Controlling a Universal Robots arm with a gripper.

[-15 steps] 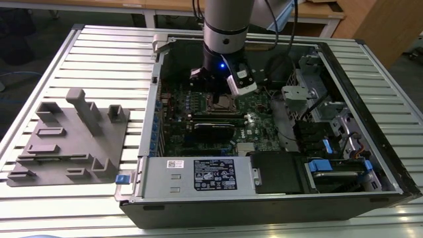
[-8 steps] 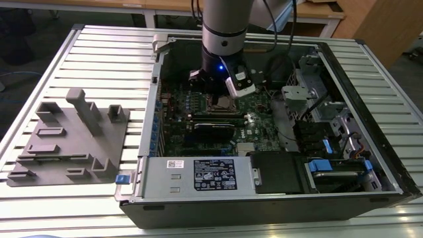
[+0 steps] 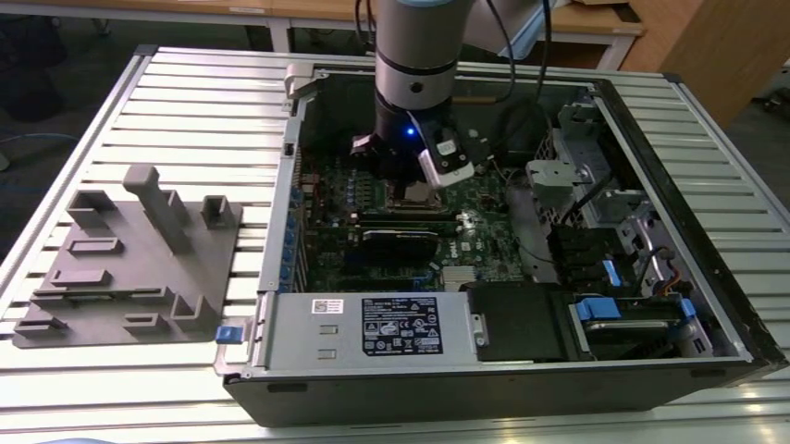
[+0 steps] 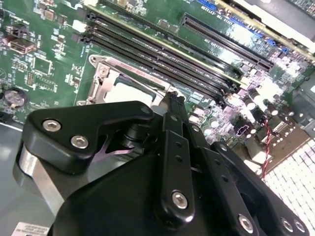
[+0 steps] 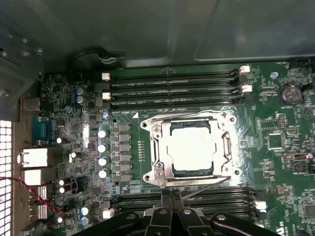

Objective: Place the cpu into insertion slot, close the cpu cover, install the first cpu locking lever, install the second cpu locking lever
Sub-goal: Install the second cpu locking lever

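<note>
Nearest in the exterior view, the metal box at the front of the open case carries a black label and a small white one. Both are printed, but the text is too fine to make out. A blue clip sits at the case's near corner. The case lies on a table of pale slats, with a grey moulded jig on it toward the exterior view's left.

Further in lies the green board. The arm comes straight down over it, and the gripper hangs just above the slot.

The first wrist view shows what the exterior view cannot. The cpu is seated in the slot, and the cover lies flat around it. A thin lever slants off the slot's edge nearest the gripper. The fingers are pressed together and hold nothing, with their tips close to that lever. Long black memory slots run along both sides. A white triangle is printed by one corner of the slot.

The second wrist view looks past the black linkages of the gripper to a corner of the cover and a coin cell.

Beyond the case stand wooden desks.
</note>
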